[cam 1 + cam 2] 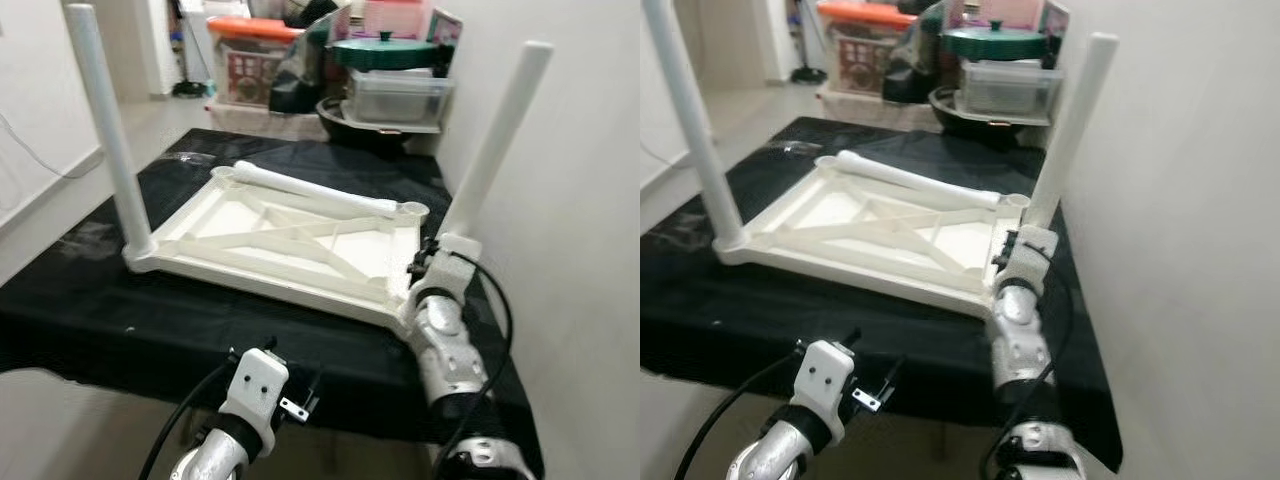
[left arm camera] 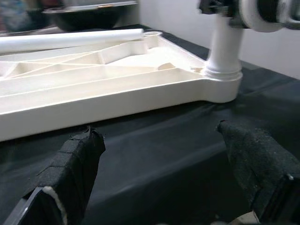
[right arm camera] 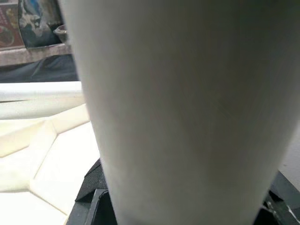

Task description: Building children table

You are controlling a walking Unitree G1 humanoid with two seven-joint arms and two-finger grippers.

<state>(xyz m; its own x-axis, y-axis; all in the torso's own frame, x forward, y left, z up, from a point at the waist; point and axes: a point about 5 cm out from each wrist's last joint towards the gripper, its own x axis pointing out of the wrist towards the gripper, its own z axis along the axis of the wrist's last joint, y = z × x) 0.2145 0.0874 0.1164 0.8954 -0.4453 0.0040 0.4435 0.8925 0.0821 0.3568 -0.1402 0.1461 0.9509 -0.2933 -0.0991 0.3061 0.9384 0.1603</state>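
1. The right gripper's (image 1: 432, 262) fingers are hiding behind its own wrist in the head views, and in the right wrist view the white leg (image 3: 187, 112) is blocking nearly everything, so how far the fingers are parted is not readable; they are sitting right against that leg near its base.
2. The left gripper (image 2: 164, 154) is hovering with its fingers (image 2: 75, 161) spread wide apart, holding nothing, just above the black cloth (image 2: 154, 140) in front of the tabletop's near edge.
3. The upturned white plastic tabletop (image 1: 290, 235) is lying on the cloth-covered table, its ribbed, cross-braced underside facing up.
4. Two round, smooth legs are standing upright in the near corner sockets, the left leg (image 1: 105, 130) and the right one; a third leg (image 1: 315, 190) is lying loose across the far edge.
5. Storage bins (image 1: 250, 60) and a green lidded pot (image 1: 385, 50) are sitting behind, partly cut off.
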